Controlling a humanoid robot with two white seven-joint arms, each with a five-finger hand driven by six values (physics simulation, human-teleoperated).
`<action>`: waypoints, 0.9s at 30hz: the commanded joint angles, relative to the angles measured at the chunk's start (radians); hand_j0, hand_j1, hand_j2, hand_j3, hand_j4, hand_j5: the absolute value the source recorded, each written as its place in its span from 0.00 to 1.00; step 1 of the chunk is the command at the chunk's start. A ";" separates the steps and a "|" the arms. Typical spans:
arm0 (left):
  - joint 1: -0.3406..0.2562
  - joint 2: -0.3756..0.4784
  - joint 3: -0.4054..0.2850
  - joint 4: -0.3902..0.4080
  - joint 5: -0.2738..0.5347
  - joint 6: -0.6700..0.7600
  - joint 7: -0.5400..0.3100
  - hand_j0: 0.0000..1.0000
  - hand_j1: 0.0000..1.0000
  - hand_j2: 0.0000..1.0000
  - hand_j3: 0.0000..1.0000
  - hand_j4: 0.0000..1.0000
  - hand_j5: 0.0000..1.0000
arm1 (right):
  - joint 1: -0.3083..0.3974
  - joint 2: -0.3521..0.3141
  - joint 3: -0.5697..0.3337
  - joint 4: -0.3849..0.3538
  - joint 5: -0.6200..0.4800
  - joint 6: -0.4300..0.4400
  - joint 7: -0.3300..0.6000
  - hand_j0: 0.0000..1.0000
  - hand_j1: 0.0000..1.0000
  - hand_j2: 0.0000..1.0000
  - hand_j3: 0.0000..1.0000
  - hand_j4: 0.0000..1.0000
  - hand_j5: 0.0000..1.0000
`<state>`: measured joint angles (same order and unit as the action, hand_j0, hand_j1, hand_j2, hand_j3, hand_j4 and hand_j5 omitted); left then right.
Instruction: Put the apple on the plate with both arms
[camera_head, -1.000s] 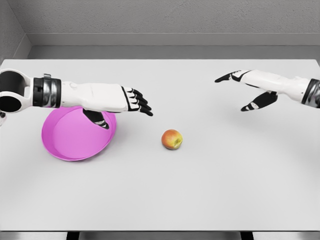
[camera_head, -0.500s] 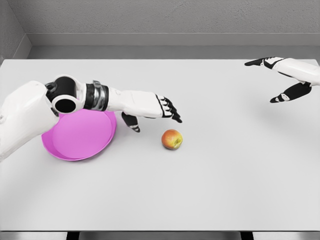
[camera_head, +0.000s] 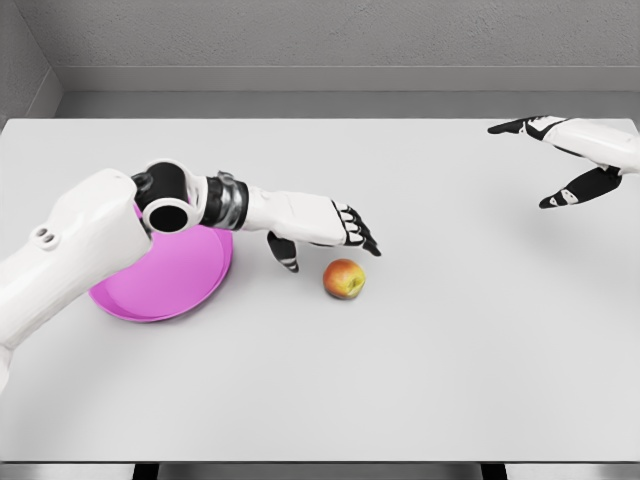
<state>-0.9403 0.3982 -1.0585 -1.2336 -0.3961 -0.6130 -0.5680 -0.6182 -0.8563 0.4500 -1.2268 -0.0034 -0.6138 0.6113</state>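
Head view: a smooth matte white table (camera_head: 400, 380) carries a round, glossy red-yellow apple (camera_head: 344, 278) near its middle, well clear of the shallow round magenta plate (camera_head: 190, 285) at the left, which the left arm partly covers; the left hand (camera_head: 325, 232), white-shelled with black jointed fingers, hovers just above and left of the apple, fingers spread, thumb down, holding nothing; the right hand (camera_head: 560, 160) hangs at the far right, open and empty.
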 joint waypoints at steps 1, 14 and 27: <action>0.000 -0.005 -0.035 0.019 0.003 0.002 0.002 1.00 1.00 1.00 1.00 1.00 1.00 | 0.000 -0.001 -0.001 -0.002 -0.007 0.003 0.000 1.00 1.00 1.00 1.00 1.00 1.00; -0.003 -0.044 -0.049 0.016 -0.047 0.002 0.002 1.00 1.00 1.00 1.00 1.00 1.00 | 0.000 -0.001 0.000 -0.011 -0.007 0.003 0.000 1.00 1.00 1.00 1.00 1.00 1.00; -0.006 -0.047 -0.063 0.005 -0.044 0.002 0.004 0.97 0.97 0.97 0.97 0.97 0.97 | 0.000 -0.003 0.001 -0.011 -0.009 0.003 0.000 1.00 1.00 1.00 1.00 1.00 1.00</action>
<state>-0.9465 0.3510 -1.1221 -1.2244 -0.4477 -0.6131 -0.5654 -0.6197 -0.8570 0.4515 -1.2375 -0.0039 -0.6137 0.6113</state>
